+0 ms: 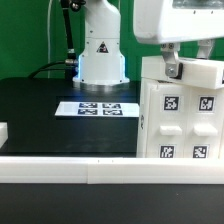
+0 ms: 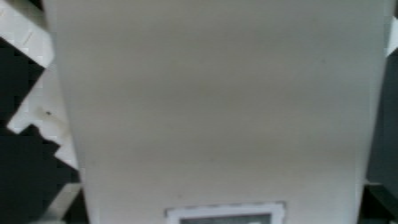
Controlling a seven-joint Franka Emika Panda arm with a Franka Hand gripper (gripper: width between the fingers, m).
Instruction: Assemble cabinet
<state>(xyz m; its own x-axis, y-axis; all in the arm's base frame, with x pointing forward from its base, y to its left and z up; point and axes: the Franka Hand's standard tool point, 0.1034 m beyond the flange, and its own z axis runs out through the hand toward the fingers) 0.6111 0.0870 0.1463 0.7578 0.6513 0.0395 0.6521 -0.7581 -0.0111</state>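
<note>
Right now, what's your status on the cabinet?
Gripper down at top edge of large white boxy plastic cabinet; fingers gripping its top piece. Cabinet upright at exterior view's right. Marker board flat behind it, apart.

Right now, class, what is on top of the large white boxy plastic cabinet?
The robot's gripper sits at the top edge of the large white boxy plastic cabinet, its jaws gripping the white piece at its top.

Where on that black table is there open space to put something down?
Bare black tabletop lies between the marker board, the white front rail and the small white piece at the exterior view's left edge. The exterior view's right is crowded: the cabinet stands there under the gripper.
</note>
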